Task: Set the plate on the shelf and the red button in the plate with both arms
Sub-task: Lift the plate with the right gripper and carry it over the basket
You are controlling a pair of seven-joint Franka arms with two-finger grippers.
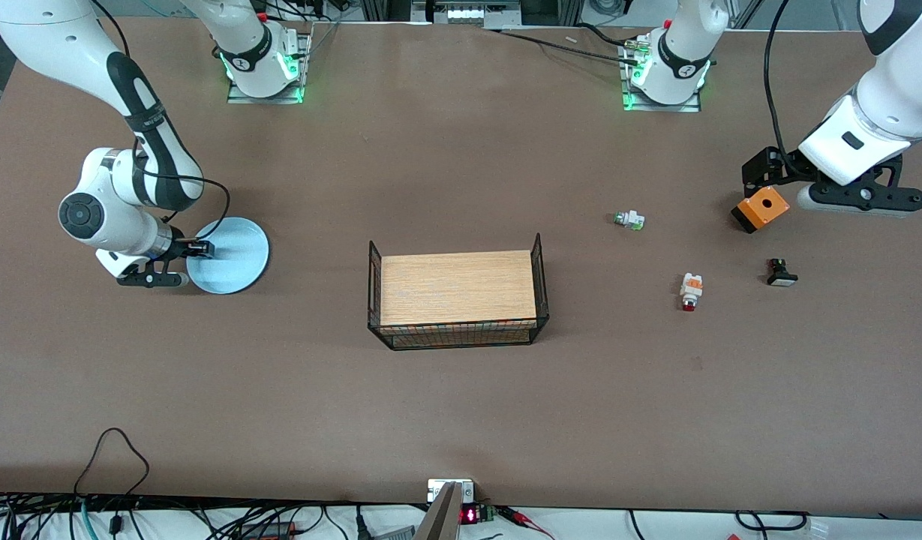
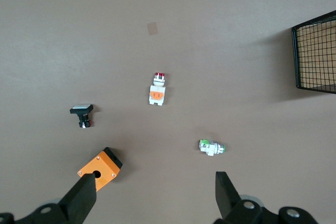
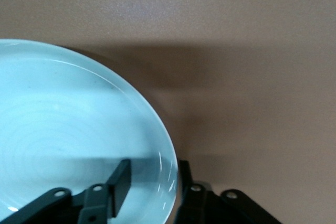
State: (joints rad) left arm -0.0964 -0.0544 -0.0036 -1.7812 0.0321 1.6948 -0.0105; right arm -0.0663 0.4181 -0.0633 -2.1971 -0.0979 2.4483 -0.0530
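The pale-blue plate (image 1: pixel 235 259) lies flat toward the right arm's end of the table. My right gripper (image 1: pixel 198 249) is low at its rim and open. In the right wrist view (image 3: pixel 152 179) one finger is over the plate (image 3: pixel 68 129) and the other is outside the rim, with a gap left. The red button (image 1: pixel 690 291), white with an orange band and red tip, lies on the table toward the left arm's end; it also shows in the left wrist view (image 2: pixel 157 90). My left gripper (image 1: pixel 854 196) is open, empty and up in the air (image 2: pixel 155 190) by the orange box (image 1: pixel 761 208).
A wire basket (image 1: pixel 539 277) with a wooden board inside stands mid-table, its corner showing in the left wrist view (image 2: pixel 315 56). Around the red button lie a white green-tipped part (image 1: pixel 629 220) (image 2: pixel 211 147), the orange box (image 2: pixel 100 169) and a small black part (image 1: pixel 781 273) (image 2: pixel 82 115).
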